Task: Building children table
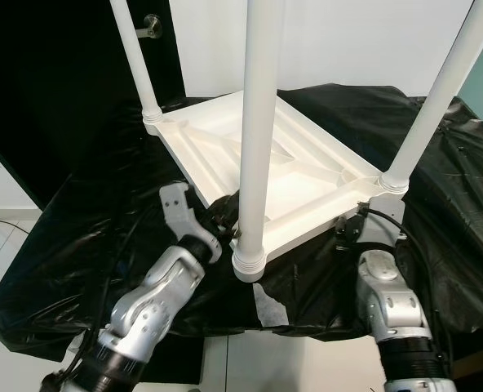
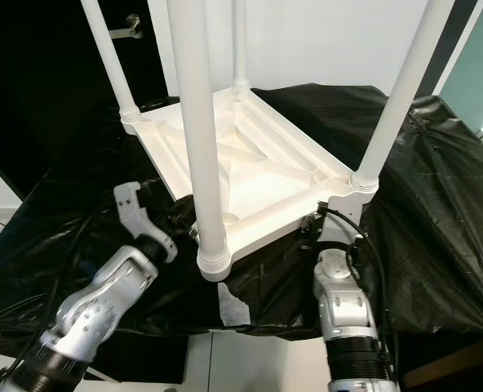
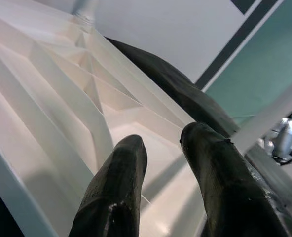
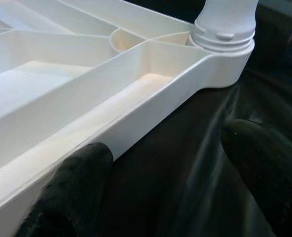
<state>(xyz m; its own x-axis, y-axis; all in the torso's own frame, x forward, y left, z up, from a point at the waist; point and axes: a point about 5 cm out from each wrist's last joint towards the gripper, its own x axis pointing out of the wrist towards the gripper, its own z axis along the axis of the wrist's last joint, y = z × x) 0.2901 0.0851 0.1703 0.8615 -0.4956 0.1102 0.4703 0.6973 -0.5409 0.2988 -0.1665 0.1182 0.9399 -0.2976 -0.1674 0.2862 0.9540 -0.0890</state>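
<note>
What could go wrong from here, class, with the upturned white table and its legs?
1. The table lies flat on loose black sheeting, so it may slide when pushed.
2. The tall nearest leg stands close to the left gripper; a knock could loosen it.
3. The right gripper, jaws open beside the rim, could snag the sheeting.
</note>
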